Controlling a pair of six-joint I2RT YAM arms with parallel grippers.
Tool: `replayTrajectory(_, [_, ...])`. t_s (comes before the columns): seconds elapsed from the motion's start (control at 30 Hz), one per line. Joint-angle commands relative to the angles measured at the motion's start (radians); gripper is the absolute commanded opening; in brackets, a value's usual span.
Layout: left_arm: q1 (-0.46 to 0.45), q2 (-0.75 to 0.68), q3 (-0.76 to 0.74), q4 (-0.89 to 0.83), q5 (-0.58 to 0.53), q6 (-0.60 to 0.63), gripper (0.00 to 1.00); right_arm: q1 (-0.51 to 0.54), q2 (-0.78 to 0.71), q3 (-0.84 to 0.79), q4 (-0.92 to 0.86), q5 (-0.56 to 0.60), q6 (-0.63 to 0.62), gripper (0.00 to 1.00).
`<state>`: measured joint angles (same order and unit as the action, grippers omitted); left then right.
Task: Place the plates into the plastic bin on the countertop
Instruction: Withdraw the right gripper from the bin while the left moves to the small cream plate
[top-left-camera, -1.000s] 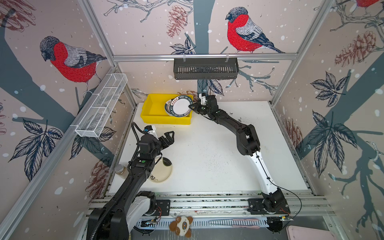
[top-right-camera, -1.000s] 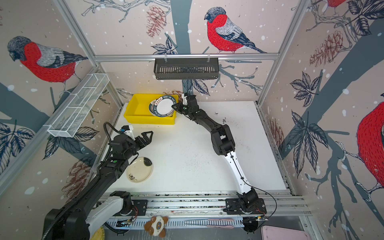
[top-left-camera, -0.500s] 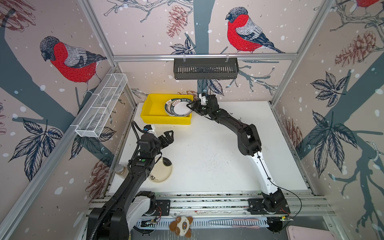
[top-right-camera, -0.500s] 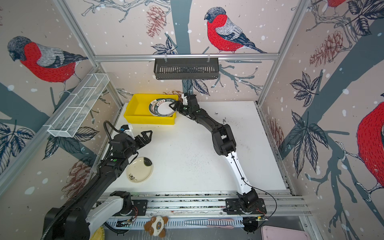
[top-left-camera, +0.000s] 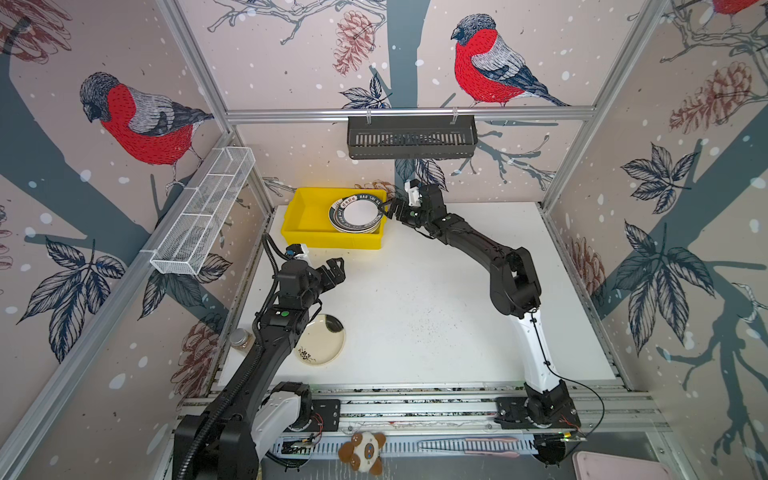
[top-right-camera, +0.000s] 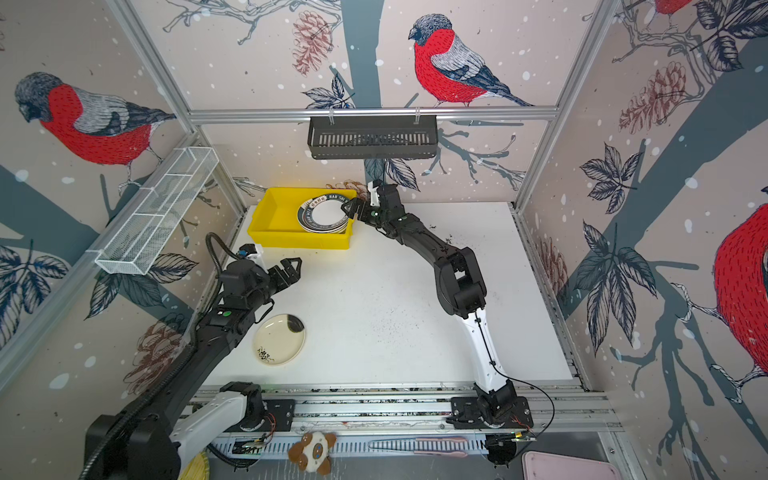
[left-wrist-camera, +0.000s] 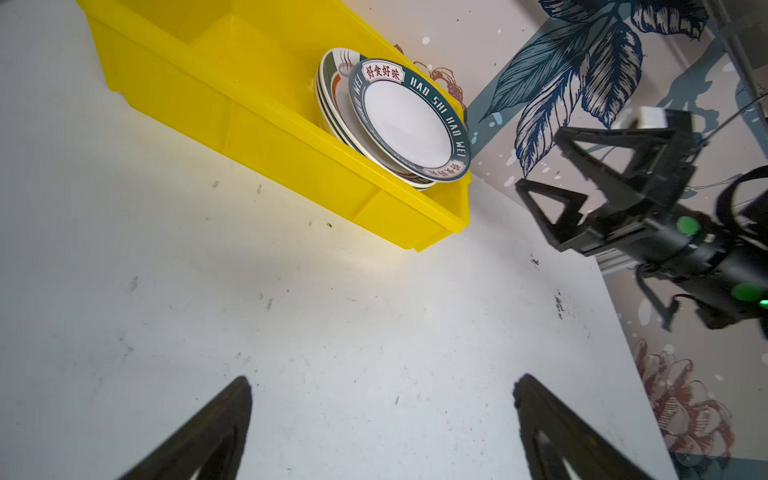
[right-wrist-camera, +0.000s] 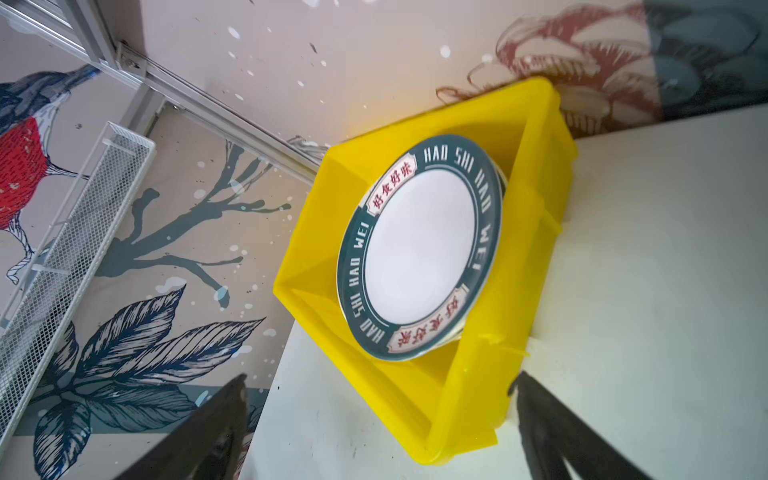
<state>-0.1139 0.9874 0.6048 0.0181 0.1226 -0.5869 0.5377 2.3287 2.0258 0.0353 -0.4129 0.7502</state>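
Found the yellow plastic bin (top-left-camera: 332, 242) in the upper centre-left of both top views, set on the white speckled tabletop (top-left-camera: 436, 291) against the back wall. Saw a stack of plates (top-left-camera: 353, 227) in its right half, topped by a green-rimmed plate (top-left-camera: 358, 214) with a white centre, lettered HAO SHI HAO WEI, with red Chinese characters in white panels. Noted in the left wrist view that the top plate (left-wrist-camera: 405, 120) sat askew and tilted on the ones beneath, its lower edge close to the bin's end wall.

Found the right hand (top-left-camera: 386, 208) just right of the bin's right end, level with the stack. Saw its two fingers spread wide with nothing between them, and, in the left wrist view, clear of the plate's rim (left-wrist-camera: 538, 162).

Found the left hand (top-left-camera: 338, 268) left of centre, below the bin's front wall and above bare tabletop, fingers likewise spread wide and gripping nothing.

Saw one cream plate (top-left-camera: 322, 340) lying flat on the tabletop at lower left, well apart from the bin, partly covered by the left arm, with a dark blot near its upper rim and a small dark motif near its lower rim.

Noted a black slotted basket (top-left-camera: 411, 137) on the back rail at upper centre, and a white wire-mesh basket (top-left-camera: 203, 212) on the left wall.
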Motion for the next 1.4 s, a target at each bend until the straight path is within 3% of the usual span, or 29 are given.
replayTrajectory(0.0, [0.003,-0.011,0.018,-0.059,-0.059,0.048,0.98,-0.002,-0.030,0.009,-0.080,0.085,-0.082,1.00])
replayTrajectory(0.1, [0.005,-0.030,0.016,-0.072,-0.085,0.040,0.98,-0.001,-0.079,-0.040,-0.091,0.123,-0.104,1.00])
replayTrajectory(0.33, [0.013,-0.017,0.064,-0.206,-0.130,0.059,0.98,0.036,-0.246,-0.170,-0.200,0.387,-0.216,1.00])
replayTrajectory(0.57, [0.039,-0.021,0.119,-0.299,-0.161,0.093,0.98,0.033,-0.440,-0.397,-0.161,0.429,-0.229,1.00])
replayTrajectory(0.83, [0.043,0.016,0.167,-0.434,-0.120,0.091,0.98,0.021,-0.604,-0.636,-0.088,0.253,-0.243,1.00])
replayTrajectory(1.03, [0.043,0.000,0.138,-0.598,-0.147,0.055,0.98,0.015,-0.756,-0.846,-0.017,0.186,-0.217,1.00])
replayTrajectory(1.13, [0.043,-0.021,0.103,-0.630,-0.148,0.043,0.98,0.016,-0.818,-0.953,0.027,0.127,-0.205,1.00])
replayTrajectory(1.37, [0.022,-0.041,0.037,-0.599,-0.105,-0.014,0.98,0.016,-0.910,-1.066,0.026,0.117,-0.208,1.00])
